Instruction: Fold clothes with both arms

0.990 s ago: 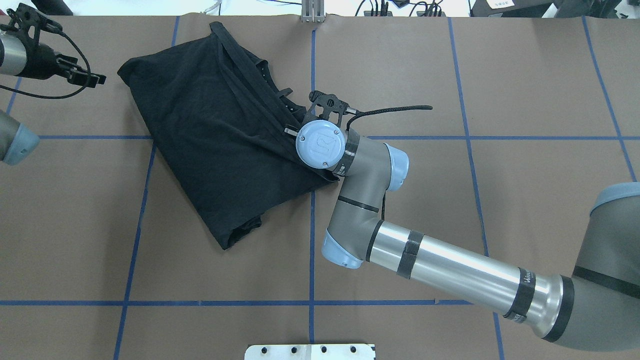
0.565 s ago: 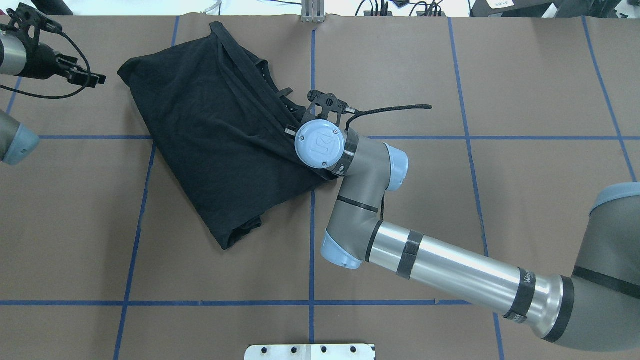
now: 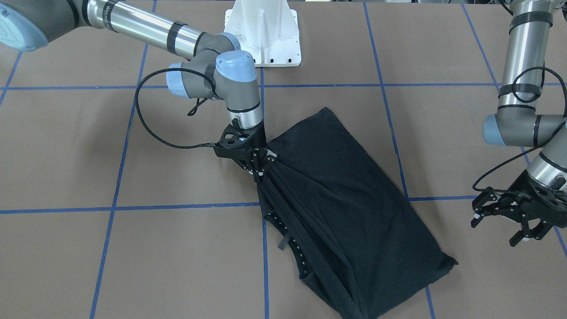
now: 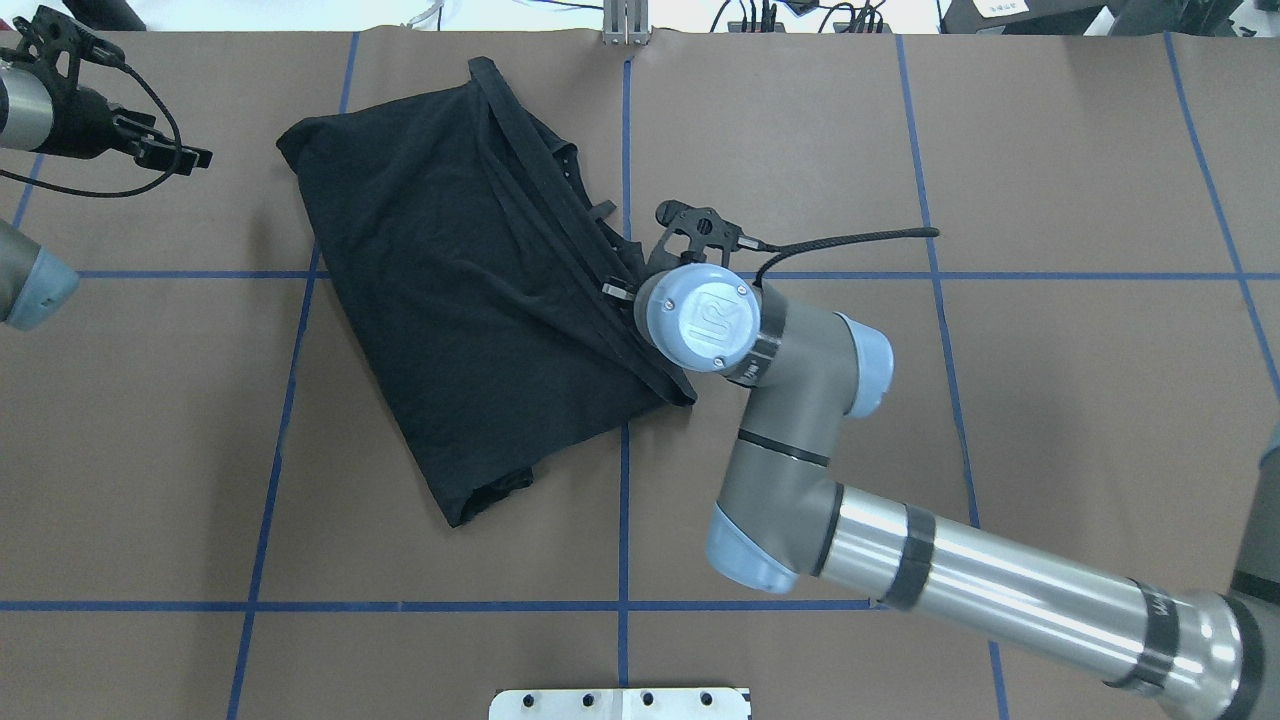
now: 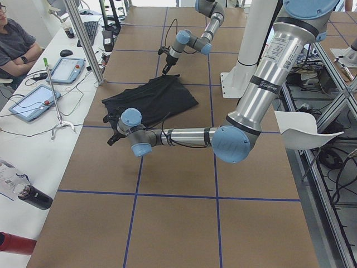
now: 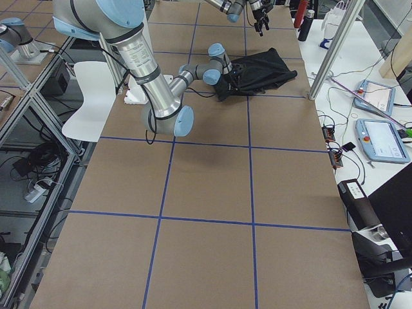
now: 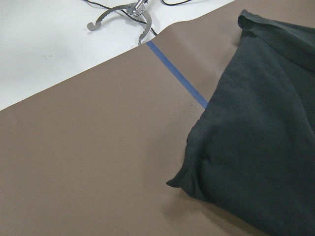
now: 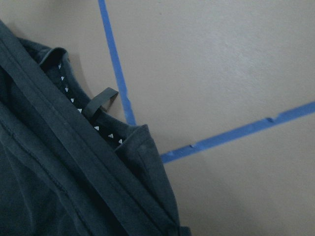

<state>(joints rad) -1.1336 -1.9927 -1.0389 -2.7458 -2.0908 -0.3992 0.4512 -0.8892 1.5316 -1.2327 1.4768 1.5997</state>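
So the right gripper point(image 3: 260, 170) is clamped on the T-shirt point(image 4: 470, 290) edge near the table point(image 4: 1050, 420) middle, probably to drag it. The shirt spreads toward the far-left corner, where the left gripper point(image 3: 496, 228) hangs wide open, clear of the cloth.

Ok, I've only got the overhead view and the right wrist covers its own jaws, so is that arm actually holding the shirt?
Observer: Yes. In the front-facing view the right arm has its jaws shut on a bunched edge of the shirt, and folds fan out from that pinch.
Operator: And the left arm's jaws?
Observer: The left arm has its jaws open, off to the side of the shirt and not touching it.
Operator: Anybody nearby?
Observer: The left side view shows a person seated at the white bench that runs along the table.
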